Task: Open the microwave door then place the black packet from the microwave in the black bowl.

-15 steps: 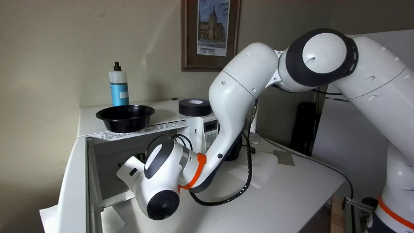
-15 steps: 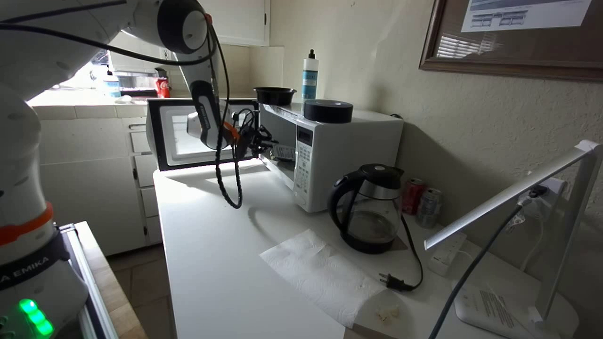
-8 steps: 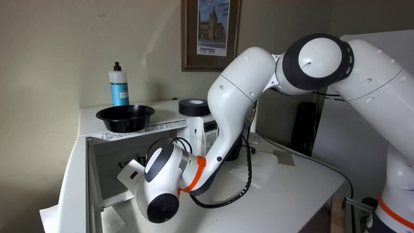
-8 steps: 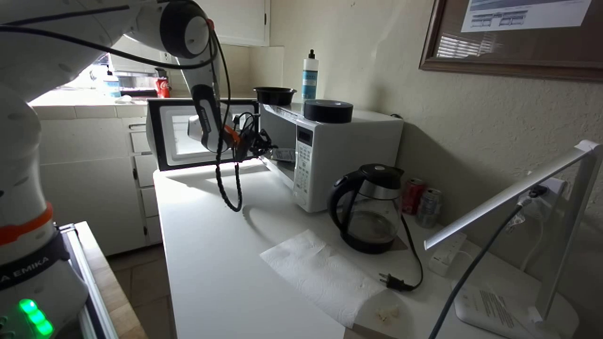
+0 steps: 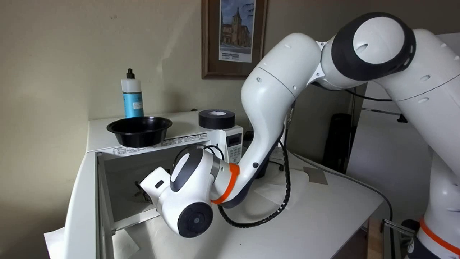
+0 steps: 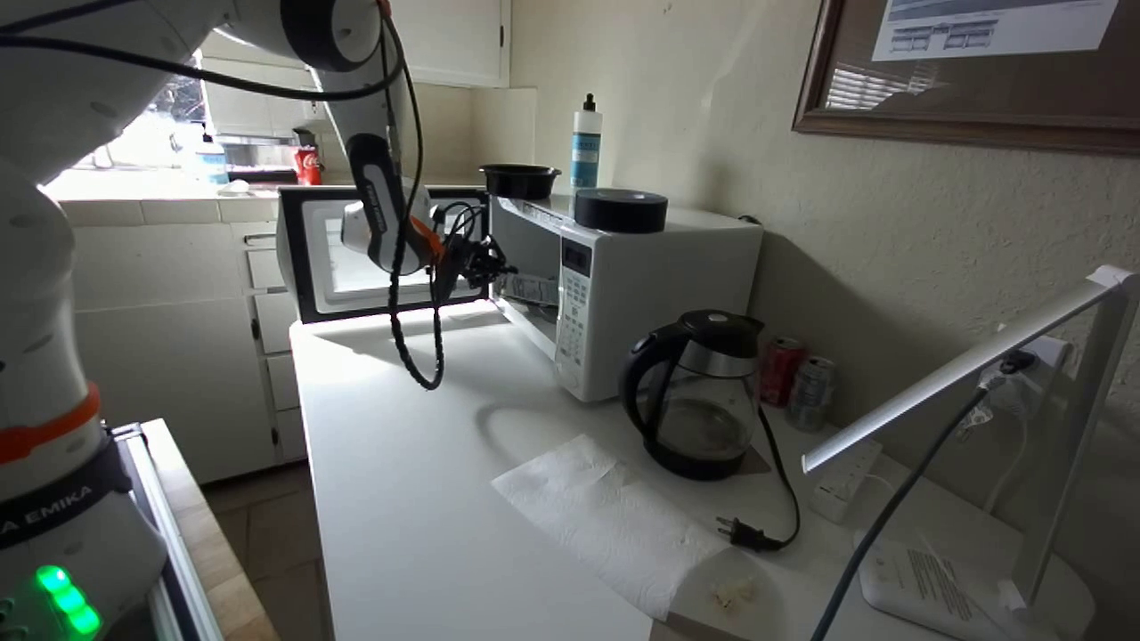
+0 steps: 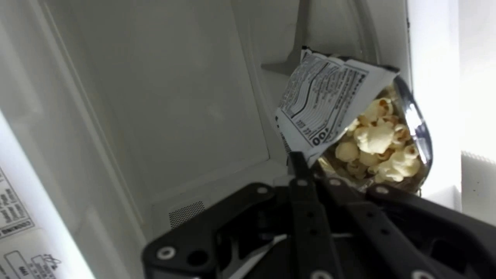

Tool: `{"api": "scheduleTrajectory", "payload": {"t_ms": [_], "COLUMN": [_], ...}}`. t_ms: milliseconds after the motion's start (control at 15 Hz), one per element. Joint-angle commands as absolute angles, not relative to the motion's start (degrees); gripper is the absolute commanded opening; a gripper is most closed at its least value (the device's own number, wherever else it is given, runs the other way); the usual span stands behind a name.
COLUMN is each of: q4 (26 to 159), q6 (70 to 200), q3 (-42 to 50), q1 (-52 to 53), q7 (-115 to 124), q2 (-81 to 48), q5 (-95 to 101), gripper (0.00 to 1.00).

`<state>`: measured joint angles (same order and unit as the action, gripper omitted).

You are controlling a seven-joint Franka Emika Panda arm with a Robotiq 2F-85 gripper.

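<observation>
The microwave [image 6: 677, 285] has its door [image 5: 79, 212] wide open. The packet [image 7: 329, 93] shows a white printed panel with dark edges. It is torn open with popcorn inside, and sits tilted near the microwave's front opening. It also shows in an exterior view [image 6: 532, 289]. My gripper [image 7: 310, 170] reaches in at the opening, its fingers close together on the packet's near edge; one fingertip is partly hidden. The gripper also shows in an exterior view [image 6: 508, 270]. The black bowl [image 5: 140, 139] stands upright on top of the microwave, at its front edge, above the gripper.
A roll of black tape [image 5: 216, 120] and a soap bottle [image 5: 132, 99] stand on the microwave. A glass kettle [image 6: 699, 401], cans [image 6: 810, 393], a paper towel [image 6: 606, 525] and a lamp [image 6: 989, 365] are on the table. The arm's cable loop hangs below the wrist.
The arm dips slightly, then rises and backs away from the microwave's interior. The packet has shifted with the gripper toward the opening and shows more of its printed panel.
</observation>
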<state>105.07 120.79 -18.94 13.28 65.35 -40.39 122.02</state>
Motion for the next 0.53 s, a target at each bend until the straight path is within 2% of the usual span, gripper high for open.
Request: {"api": "scheduleTrajectory", "payload": {"t_ms": [0,467], "q4": [117.1,128.4], "q6": [130.9,159.9], "q3": [-19.5,-18.2], "q1": [8.9,-0.2], "q7": [72.6,80.8], "q2": [-29.2,-10.5], "q5": [123.2,138.6], "gripper": [0.0,0.0]}}
